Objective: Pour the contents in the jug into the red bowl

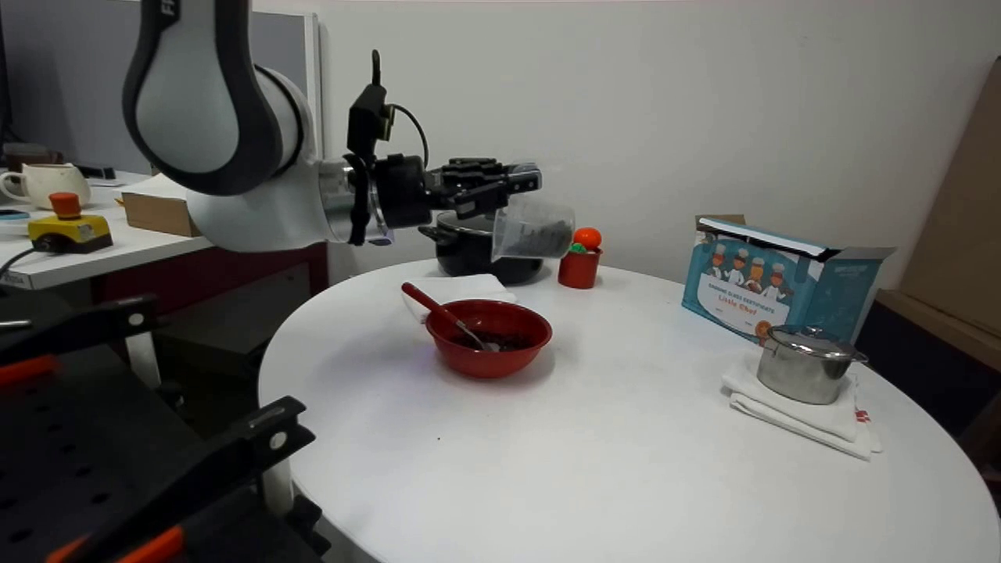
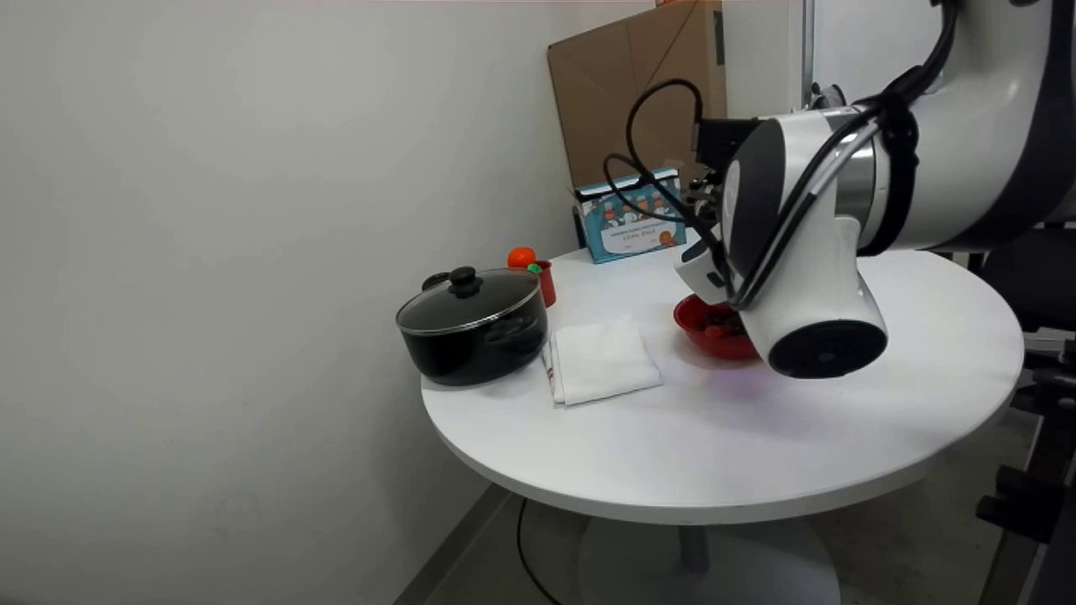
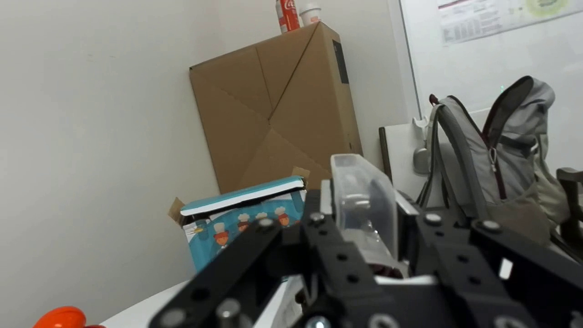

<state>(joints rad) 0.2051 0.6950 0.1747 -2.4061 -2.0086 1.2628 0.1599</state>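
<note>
At one o'clock from the red bowl (image 1: 489,362) in an exterior view, gripper (image 1: 527,179) clamped on jug (image 1: 533,228). Judged step: pouring. Required next: centre, tip.

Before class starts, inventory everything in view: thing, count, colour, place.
Table: one, white, central
Jug: one, clear, held above table
Bowl: one, red, on table
Spoon: one, red-handled, in bowl
Lidded pot: one, black, on table
Cup: one, red, near that pot
Small items: two, orange and green, at cup's rim
Folded cloths: two, white, on table
Metal pot: one, silver, on one cloth
Little Chef box: one, teal, on table
Cardboard box: one, brown, beyond table
Coca-Cola can: one, red, atop cardboard box
Tub: one, white, beside can
Backpack: one, grey, beyond table
Mug: one, cream, on side desk
Emergency stop: one, red and yellow, on side desk
Arm: one, white and black, over table
Gripper: one, black, shut on jug
</note>
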